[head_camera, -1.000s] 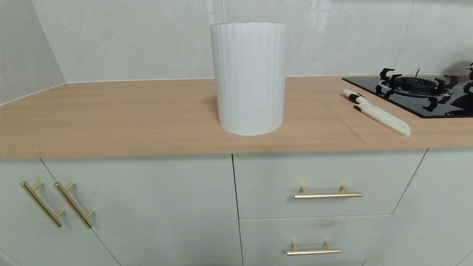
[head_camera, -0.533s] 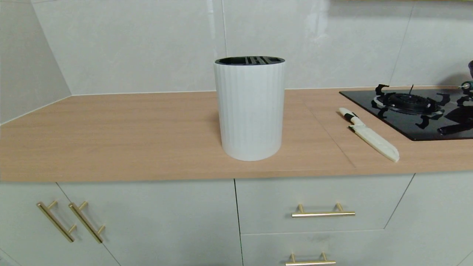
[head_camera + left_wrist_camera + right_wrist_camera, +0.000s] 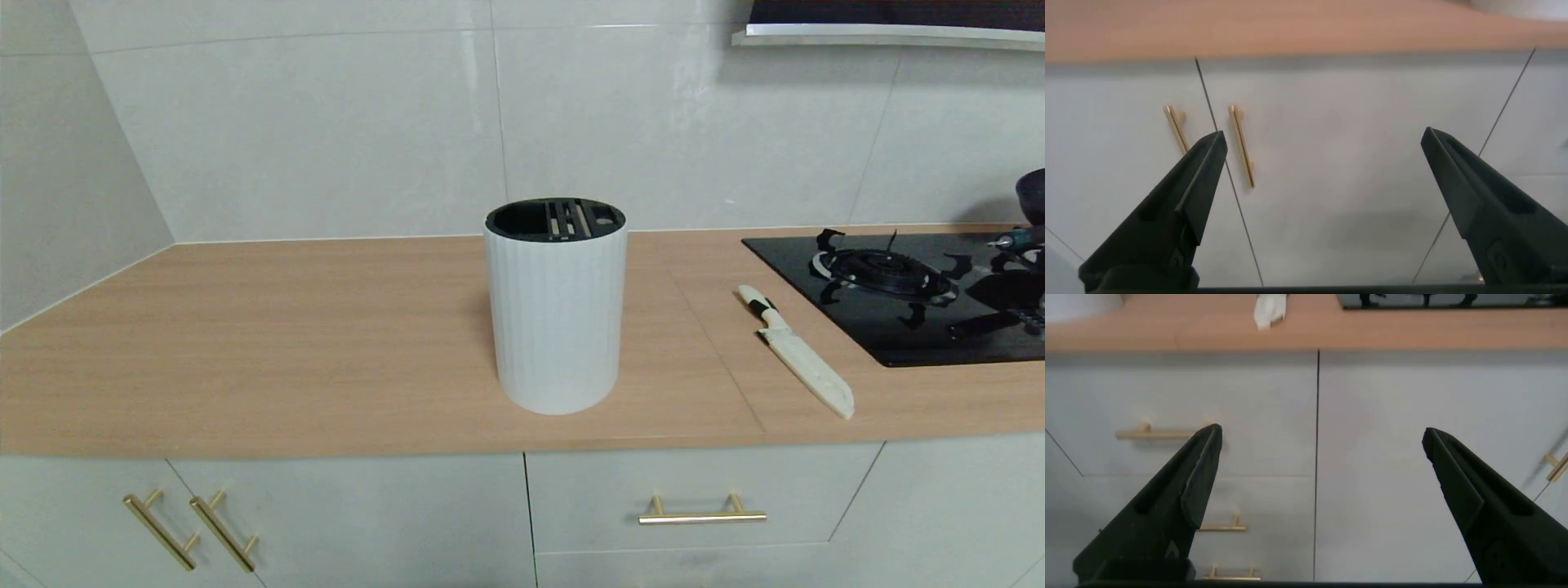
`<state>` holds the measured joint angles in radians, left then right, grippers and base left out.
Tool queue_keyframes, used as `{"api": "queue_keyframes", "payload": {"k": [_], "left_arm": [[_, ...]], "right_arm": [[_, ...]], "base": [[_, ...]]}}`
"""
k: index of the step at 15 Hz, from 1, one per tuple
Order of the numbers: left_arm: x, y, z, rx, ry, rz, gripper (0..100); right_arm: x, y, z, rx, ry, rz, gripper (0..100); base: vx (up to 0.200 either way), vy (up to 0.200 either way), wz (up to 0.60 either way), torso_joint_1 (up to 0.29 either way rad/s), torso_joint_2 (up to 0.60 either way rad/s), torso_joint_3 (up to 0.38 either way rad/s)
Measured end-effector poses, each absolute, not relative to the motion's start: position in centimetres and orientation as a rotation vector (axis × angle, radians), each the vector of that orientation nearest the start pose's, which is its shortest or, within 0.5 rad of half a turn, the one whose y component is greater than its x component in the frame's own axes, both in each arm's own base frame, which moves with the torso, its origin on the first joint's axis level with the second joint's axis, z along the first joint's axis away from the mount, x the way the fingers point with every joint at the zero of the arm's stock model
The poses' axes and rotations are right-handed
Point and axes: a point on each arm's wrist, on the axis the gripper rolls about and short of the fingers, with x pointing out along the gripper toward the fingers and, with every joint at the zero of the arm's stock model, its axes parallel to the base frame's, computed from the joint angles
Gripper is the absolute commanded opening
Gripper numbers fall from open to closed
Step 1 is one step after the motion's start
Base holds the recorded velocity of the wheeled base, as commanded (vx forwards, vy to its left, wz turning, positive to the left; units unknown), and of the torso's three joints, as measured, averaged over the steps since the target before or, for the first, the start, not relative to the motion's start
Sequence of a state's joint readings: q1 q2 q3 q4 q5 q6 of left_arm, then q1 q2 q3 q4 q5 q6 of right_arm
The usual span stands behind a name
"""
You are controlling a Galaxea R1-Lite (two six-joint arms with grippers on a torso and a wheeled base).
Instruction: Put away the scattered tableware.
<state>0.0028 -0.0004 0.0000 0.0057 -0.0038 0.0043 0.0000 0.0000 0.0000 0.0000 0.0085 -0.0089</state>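
A white ribbed knife holder [image 3: 557, 318] with a black slotted top stands on the wooden counter [image 3: 245, 343]. A white knife [image 3: 796, 351] with a black band on its handle lies flat to the holder's right, beside the hob; its blade tip [image 3: 1270, 309] shows at the counter edge in the right wrist view. My left gripper [image 3: 1323, 163] is open, below counter height, facing the cabinet doors. My right gripper [image 3: 1323, 457] is open too, facing the drawer fronts under the knife. Both are empty.
A black gas hob [image 3: 906, 286] with pan supports fills the counter's right end, with a dark pot [image 3: 1030, 196] at its far edge. Gold handles sit on the doors [image 3: 188, 531] and drawers [image 3: 702, 514]. A tiled wall stands behind.
The whole head view has shifted: the camera rose, so the holder's slotted top and more wall now show. The things on the counter have not moved.
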Motion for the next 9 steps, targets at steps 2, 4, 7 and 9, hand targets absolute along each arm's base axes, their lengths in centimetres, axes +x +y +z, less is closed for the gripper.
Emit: {"api": "queue_keyframes", "payload": {"k": [2,4,7,9], "left_arm": [[-2.28,-0.02,7.49,0.005,0.005,-0.002,100],[-2.28,-0.02,7.48,0.004,0.006,-0.002,100],[-2.28,-0.02,7.49,0.005,0.005,-0.002,100],[-2.28,-0.02,7.49,0.005,0.005,-0.002,100]], "right_arm": [[-2.28,0.02,7.55,-0.009,0.0,0.009,100],[-2.28,0.02,7.55,-0.009,0.0,0.008,100],[-2.28,0.02,7.55,-0.009,0.0,0.009,100],[-2.28,0.02,7.55,-0.009,0.0,0.008,100]], "base": [[0.0,0.0,0.0,0.186,-0.49,-0.305],[0.0,0.0,0.0,0.21,-0.52,-0.305],[0.0,0.0,0.0,0.211,-0.52,-0.302],[0.0,0.0,0.0,0.232,-0.54,-0.315]]}}
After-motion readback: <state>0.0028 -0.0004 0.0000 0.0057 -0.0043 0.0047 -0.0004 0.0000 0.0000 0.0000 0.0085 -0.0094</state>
